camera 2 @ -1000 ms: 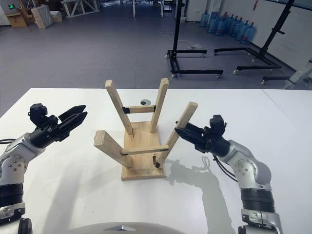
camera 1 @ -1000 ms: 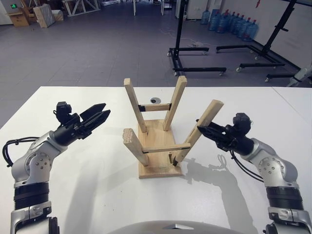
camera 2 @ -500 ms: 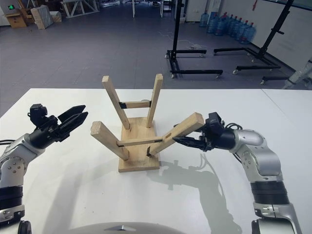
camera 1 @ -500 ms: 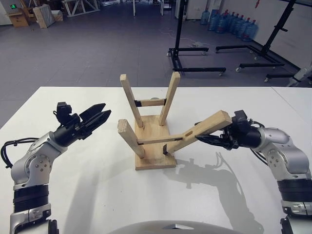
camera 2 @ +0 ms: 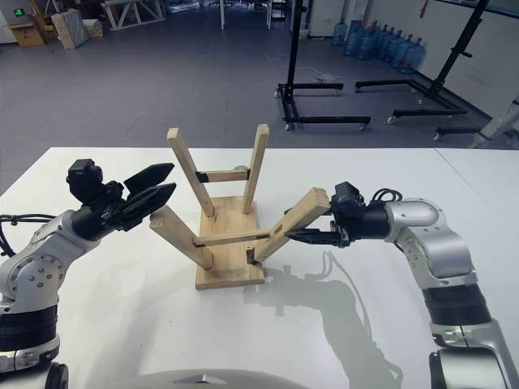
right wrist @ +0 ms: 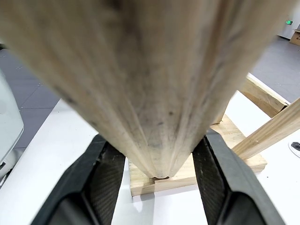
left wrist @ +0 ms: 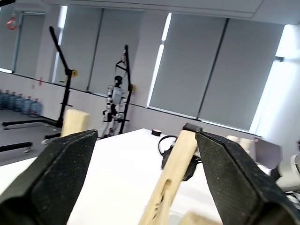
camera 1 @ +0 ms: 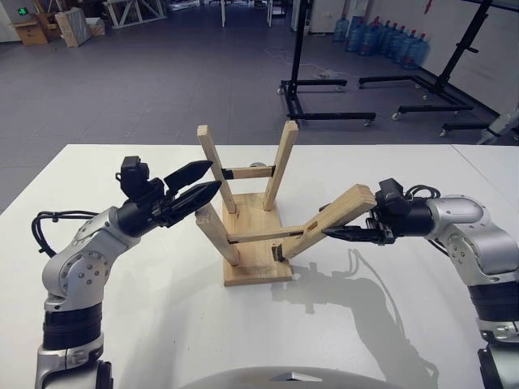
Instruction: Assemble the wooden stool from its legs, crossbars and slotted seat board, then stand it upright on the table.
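Note:
The wooden stool lies upside down on the white table, seat board flat and its legs pointing up. Crossbars join the legs, except that the front one's right end is out of the front right leg's slot. My right gripper is shut on the front right leg, which leans far out to the right. In the right wrist view the leg sits between the two fingers. My left gripper is open and hovers just above the top of the front left leg. Its wide-spread fingers frame the tilted leg.
The back legs stand behind with a crossbar between them. Bare table lies on both sides and in front of the stool. Black wheeled stands are on the floor beyond the far edge.
My left gripper has moved right and up to the front left leg. The right gripper has pulled the front right leg outward and lower; the stool has shifted slightly left.

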Controlling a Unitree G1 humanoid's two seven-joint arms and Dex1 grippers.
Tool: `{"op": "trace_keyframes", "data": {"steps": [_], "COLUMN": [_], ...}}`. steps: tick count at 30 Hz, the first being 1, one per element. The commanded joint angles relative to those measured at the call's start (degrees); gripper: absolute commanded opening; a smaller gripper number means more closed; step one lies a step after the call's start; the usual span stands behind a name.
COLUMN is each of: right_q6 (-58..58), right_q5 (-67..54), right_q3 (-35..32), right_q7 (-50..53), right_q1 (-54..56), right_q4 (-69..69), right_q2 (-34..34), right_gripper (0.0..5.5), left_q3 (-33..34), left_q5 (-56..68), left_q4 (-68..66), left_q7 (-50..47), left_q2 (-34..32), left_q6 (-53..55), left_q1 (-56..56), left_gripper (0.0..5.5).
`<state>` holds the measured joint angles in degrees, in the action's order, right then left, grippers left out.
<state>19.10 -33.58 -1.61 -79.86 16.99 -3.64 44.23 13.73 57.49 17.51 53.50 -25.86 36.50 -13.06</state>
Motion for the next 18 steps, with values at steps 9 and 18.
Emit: {"op": "trace_keyframes", "data": {"steps": [9,18], "right_q6": [-1.8,-5.7], "right_q5": [1.4,4.1], "right_q3": [1.9,5.2], "right_q7": [0.0,-2.7], "right_q1": [0.2,2.8], "right_q4": [0.9,3.2], "right_q2": [-0.6,-0.9], "right_gripper": [2.05,2.05], "left_q3": [-8.6,-9.9], "left_q5": [-10.3,-10.5], "left_q4": [-5.1,-7.6], "left_q7": [0.6,2.3], "left_q2": [-4.7,-5.9], "left_q6": [-1.2,-3.0], "left_q1": [0.1,-1.7], "left_gripper": [3.82,3.82]}}
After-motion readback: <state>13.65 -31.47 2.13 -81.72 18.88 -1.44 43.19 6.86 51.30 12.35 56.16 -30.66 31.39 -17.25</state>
